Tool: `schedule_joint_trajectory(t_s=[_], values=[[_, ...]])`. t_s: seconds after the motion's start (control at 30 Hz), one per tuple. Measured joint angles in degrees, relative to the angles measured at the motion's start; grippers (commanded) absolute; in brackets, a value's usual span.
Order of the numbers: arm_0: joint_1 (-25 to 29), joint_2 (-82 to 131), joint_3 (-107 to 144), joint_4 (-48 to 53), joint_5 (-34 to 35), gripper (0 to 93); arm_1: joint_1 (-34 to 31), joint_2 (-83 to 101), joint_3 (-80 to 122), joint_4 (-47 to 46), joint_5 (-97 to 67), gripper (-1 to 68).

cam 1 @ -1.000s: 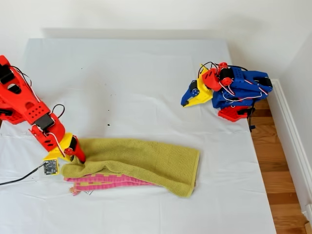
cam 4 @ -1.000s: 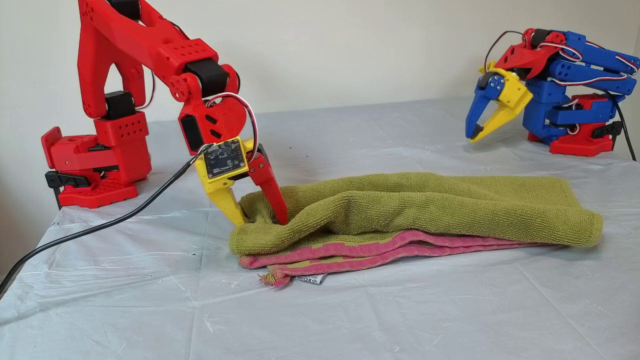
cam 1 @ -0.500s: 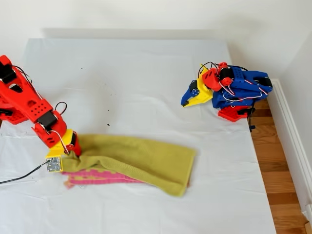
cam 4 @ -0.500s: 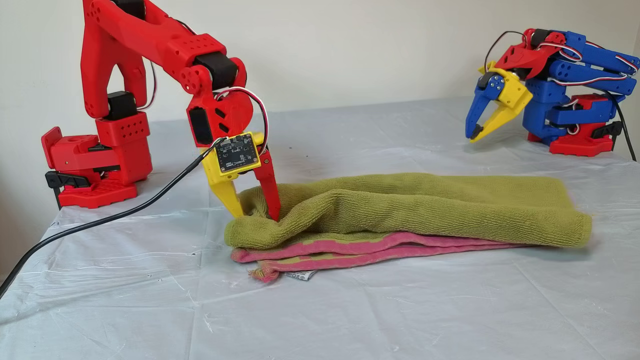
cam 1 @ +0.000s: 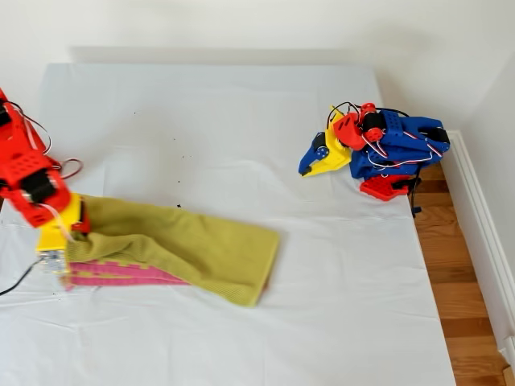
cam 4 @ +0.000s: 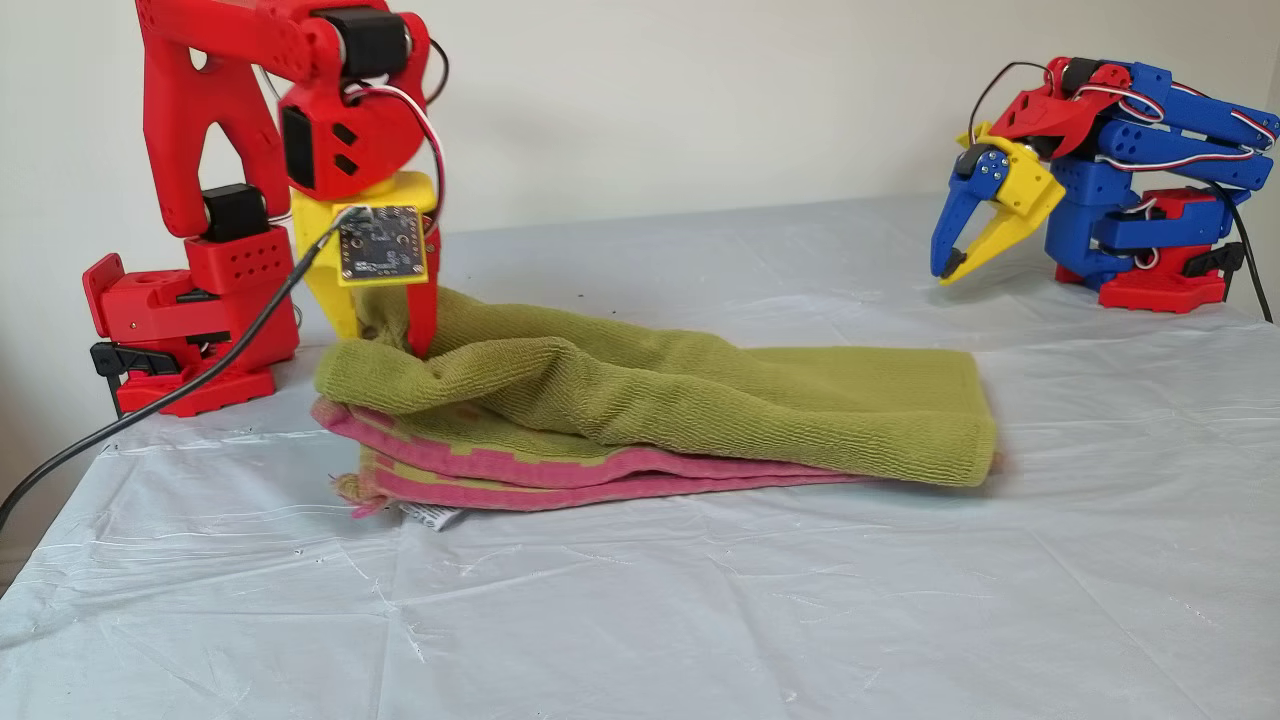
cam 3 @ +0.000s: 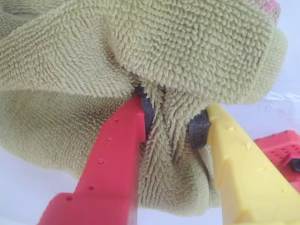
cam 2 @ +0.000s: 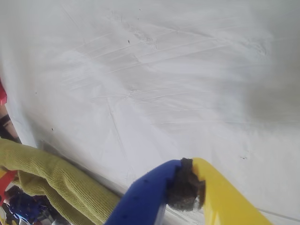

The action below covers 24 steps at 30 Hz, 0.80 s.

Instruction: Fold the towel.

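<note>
While my second gripper point(cam 3: 171, 124) pinches one towel point(cam 1: 177, 249), my first gripper point(cam 2: 185, 187) sits closed, empty.

Bright even daylight, soft shadows, slight motion blur

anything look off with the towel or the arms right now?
The towel is folded unevenly: pink hems stick out below the green top layer, and the end pinched by my second gripper is bunched and lifted. My first gripper hangs clear of it, holding nothing.

red arm point(cam 4: 230, 120) with yellow wrist, bare circuit board point(cam 4: 380, 243), black cable point(cam 4: 150, 415); blue arm point(cam 4: 1140, 140), red-and-white wires, yellow-and-blue jaws.
</note>
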Motion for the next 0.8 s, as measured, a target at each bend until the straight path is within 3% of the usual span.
schedule_joint_trajectory(t_s=[0.23,0.43,0.63,0.8], values=[[13.4,9.7,-0.2,3.2,-15.4,1.6,0.0,0.0,0.0,0.0,0.0,0.1],[17.1,11.2,-0.2,3.3,-15.7,1.6,0.0,0.0,0.0,0.0,0.0,0.1],[9.2,9.7,-7.0,3.5,-0.6,1.6,0.0,0.0,0.0,0.0,0.0,0.1],[-2.5,1.6,-18.6,3.5,19.1,1.6,0.0,0.0,0.0,0.0,0.0,0.1]])
